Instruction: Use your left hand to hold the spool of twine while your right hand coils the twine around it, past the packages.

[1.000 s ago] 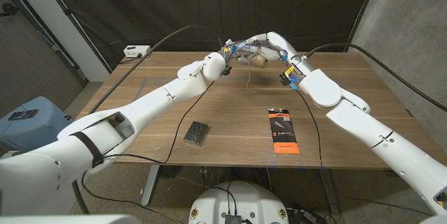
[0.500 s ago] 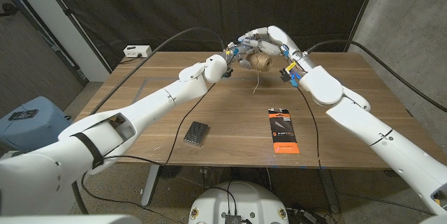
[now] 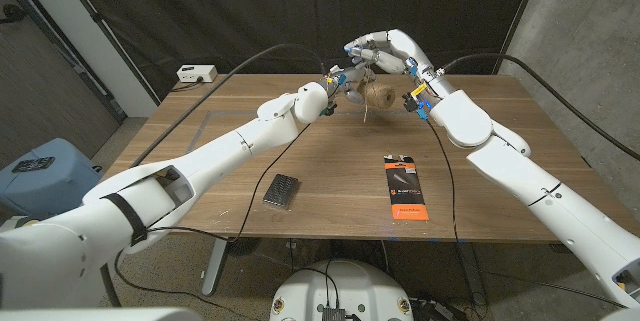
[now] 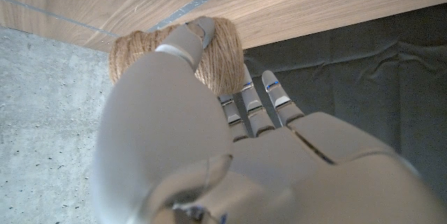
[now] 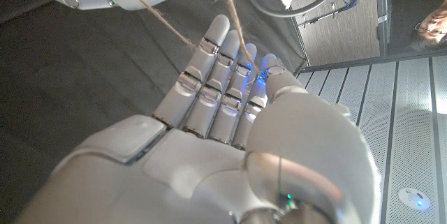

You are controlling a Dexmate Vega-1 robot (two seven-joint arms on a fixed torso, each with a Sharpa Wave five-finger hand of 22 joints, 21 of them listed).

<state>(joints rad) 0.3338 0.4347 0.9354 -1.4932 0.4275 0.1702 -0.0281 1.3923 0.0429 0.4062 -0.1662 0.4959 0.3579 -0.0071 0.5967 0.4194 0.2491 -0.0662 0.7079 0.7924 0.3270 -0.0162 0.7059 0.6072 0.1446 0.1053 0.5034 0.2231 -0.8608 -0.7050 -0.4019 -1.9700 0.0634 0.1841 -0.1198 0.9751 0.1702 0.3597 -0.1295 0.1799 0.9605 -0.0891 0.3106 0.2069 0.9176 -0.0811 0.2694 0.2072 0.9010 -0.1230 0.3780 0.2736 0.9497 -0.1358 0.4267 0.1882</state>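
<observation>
The round spool of brown twine point(image 3: 376, 94) is up in the air over the far middle of the wooden bench point(image 3: 330, 151). The left hand point(image 3: 343, 83) holds it from the left side, with its fingers point(image 4: 198, 34) wrapped around the ball, so the spool stays put while the string goes on. The right hand point(image 3: 372, 51) is just above the spool, a little farther back. Its fingers point(image 5: 216, 77) are out straight and close together, and the loose twine strand point(image 5: 234, 16) runs across them, maybe so it can be led around; I cannot tell if the strand is pinched. The flat orange and black package point(image 3: 405, 188) and the small dark grey package point(image 3: 281, 190) lie nearer, well apart from the spool, so the winding happens past them.
</observation>
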